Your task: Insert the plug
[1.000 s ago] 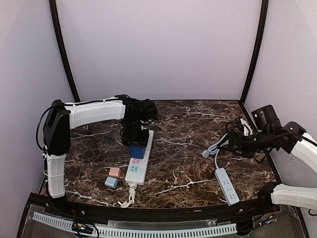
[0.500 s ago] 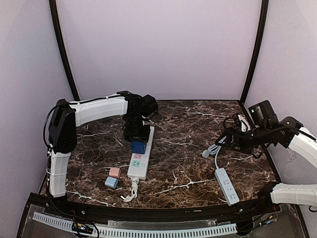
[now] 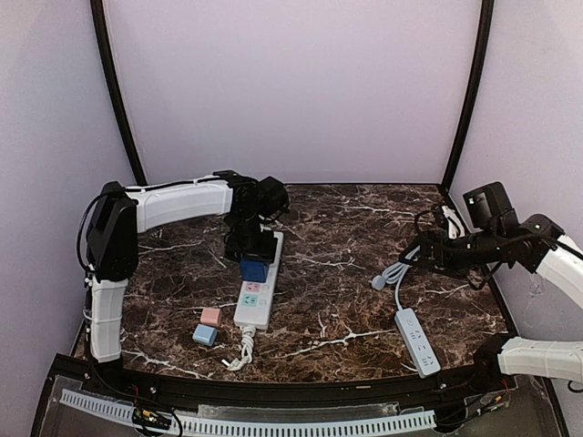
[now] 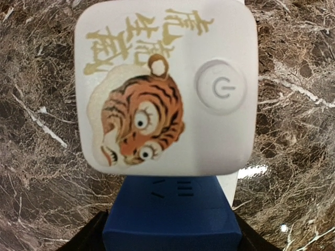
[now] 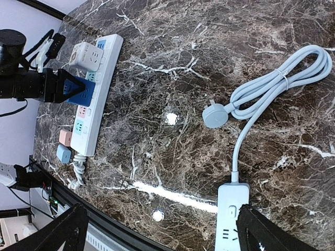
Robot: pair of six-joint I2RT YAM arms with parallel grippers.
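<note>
A dark blue plug (image 4: 171, 214) sits in the white power strip (image 3: 255, 300), right beside a white adapter with a tiger picture (image 4: 162, 89). My left gripper (image 4: 171, 235) reaches straight down over the plug. Its black fingers (image 4: 86, 235) flank the plug's two sides, and the jaws stand loosely open around it. In the right wrist view the plug (image 5: 81, 90) shows between those fingers on the strip (image 5: 97, 99). My right gripper (image 5: 162, 230) hangs wide open and holds nothing, high over the table's right side.
A pink cube (image 3: 210, 316) and a light blue cube (image 3: 205, 334) lie left of the strip's near end. A second white strip (image 3: 417, 341), with its coiled grey cable and round plug (image 3: 379, 282), lies at the right.
The left jaws have widened around the blue plug. The strip's near end has settled slightly rightward. The right arm has shifted a little.
</note>
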